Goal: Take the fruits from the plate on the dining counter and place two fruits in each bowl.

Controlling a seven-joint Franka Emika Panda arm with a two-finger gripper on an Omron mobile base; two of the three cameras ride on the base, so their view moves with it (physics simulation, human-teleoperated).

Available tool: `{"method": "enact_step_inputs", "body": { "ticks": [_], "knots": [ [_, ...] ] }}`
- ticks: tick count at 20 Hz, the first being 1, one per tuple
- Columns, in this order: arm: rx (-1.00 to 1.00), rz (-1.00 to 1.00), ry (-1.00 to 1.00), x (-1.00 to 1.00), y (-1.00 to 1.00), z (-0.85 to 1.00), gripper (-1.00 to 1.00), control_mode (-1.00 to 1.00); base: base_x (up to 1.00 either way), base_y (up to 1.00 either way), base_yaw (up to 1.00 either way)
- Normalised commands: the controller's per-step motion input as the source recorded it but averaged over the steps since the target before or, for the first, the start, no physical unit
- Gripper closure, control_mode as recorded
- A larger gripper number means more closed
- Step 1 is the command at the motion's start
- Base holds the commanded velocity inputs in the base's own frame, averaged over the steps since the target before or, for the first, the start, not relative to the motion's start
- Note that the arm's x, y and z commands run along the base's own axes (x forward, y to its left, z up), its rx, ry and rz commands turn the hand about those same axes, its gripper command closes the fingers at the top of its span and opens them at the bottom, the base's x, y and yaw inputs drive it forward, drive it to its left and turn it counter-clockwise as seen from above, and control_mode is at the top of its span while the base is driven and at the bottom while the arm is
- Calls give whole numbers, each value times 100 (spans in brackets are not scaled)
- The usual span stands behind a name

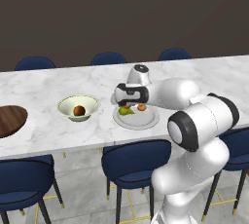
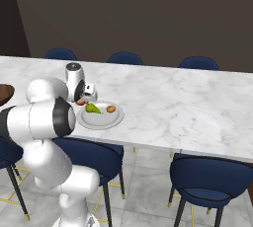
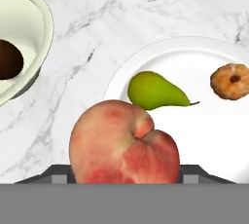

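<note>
A kitchen eating spot in a home

A long white marble table (image 1: 58,79) with grey lines has blue padded chairs (image 1: 136,162) on thin dark legs along both sides. On the table sit a white plate (image 1: 146,118) with fruit, a cream bowl (image 1: 65,105) and a dark wooden bowl (image 1: 9,120). The floor has pale grey tiles (image 2: 148,191), and a dark brown wall (image 2: 148,14) stands behind.

Dark brown wall (image 1: 121,13), navy chairs (image 1: 136,162), grey tiled floor (image 2: 148,191)
</note>
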Motion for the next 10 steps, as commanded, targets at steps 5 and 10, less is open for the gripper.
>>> {"method": "enact_step_inputs", "body": {
  "ticks": [5,10],
  "knots": [
    [0,1,0,-2,68,76,100,-100,0,0,0],
    [0,8,4,-13,94,-2,100,-100,0,0,0]
  ]
}}
